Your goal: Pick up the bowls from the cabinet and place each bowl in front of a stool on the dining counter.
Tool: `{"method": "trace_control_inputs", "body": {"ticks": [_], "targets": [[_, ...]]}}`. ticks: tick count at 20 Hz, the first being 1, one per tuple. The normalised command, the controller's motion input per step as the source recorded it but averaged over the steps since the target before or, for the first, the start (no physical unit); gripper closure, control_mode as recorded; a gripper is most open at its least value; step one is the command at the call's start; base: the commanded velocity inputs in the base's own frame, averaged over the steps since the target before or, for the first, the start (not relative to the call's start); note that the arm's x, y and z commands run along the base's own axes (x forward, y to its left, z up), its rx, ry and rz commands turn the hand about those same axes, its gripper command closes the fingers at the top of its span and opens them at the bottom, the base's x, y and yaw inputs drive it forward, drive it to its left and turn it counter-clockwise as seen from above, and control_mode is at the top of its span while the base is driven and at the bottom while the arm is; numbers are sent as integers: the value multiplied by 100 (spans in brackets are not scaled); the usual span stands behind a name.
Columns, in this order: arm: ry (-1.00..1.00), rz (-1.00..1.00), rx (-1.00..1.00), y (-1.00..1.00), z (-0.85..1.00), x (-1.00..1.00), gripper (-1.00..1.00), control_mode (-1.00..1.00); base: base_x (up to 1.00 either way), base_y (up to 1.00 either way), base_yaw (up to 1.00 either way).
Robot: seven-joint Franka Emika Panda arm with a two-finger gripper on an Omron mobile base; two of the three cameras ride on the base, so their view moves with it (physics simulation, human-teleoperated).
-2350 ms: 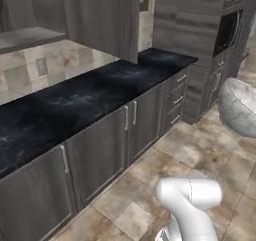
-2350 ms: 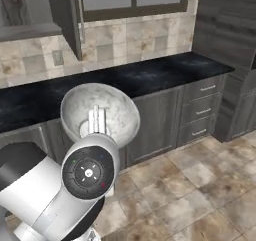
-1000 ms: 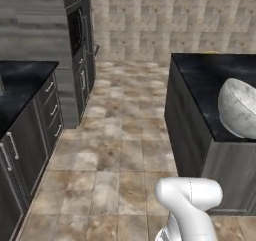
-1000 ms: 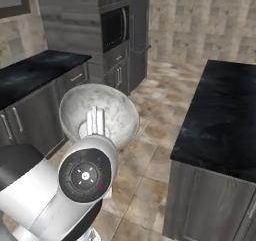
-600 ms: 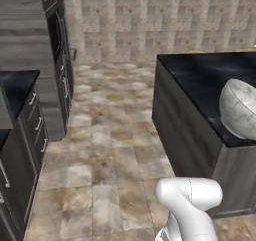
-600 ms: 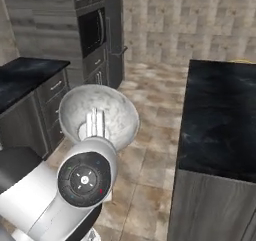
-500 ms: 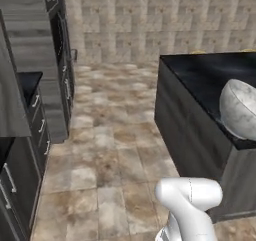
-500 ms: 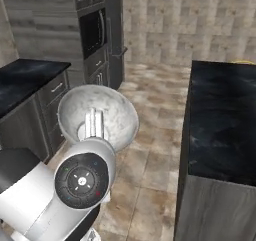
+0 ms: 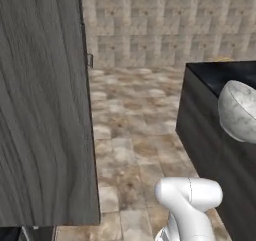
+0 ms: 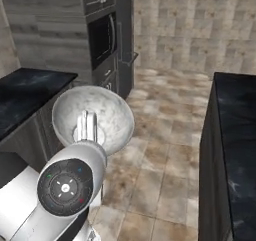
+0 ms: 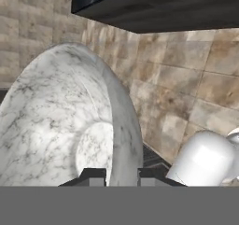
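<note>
From the left base view I have open tiled floor (image 9: 135, 135) ahead, hemmed at 9 o'clock by a wood-grain cabinet side (image 9: 42, 105) and at 3 o'clock by the dining counter (image 9: 220, 75) edge. My gripper (image 11: 122, 175) is clamped on the marble bowl's (image 11: 70, 121) rim, bowl tipped on edge, rising toward 12 o'clock from the fingertips (image 11: 93, 175).

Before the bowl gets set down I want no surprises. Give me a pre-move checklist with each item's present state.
1. Claw gripping the marble bowl by its rim: ok, one finger on each side of the wall.
2. Bowl off every surface: ok, carried in the air.
3. Island counter in view: ok, to the robot's right.
4. Bowl above the island top: not ok, it hangs over the tiled floor beside it.
5. Stools located: cannot tell.
6. Bowl level for setting down: not ok, it is tipped on its side.
</note>
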Motion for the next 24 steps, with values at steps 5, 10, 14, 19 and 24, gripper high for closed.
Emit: {"method": "trace_control_inputs", "body": {"ticks": [5, 10, 14, 19, 24], "targets": [[0, 0, 0, 0, 0, 0, 100, 100, 93, 0, 28], [0, 0, 0, 0, 0, 0, 100, 100, 100, -3, 23], [0, 0, 0, 0, 0, 0, 100, 100, 100, -30, 7], [0, 0, 0, 0, 0, 0, 100, 100, 100, -37, -4], [0, 0, 0, 0, 0, 0, 100, 100, 100, -23, -15]]}}
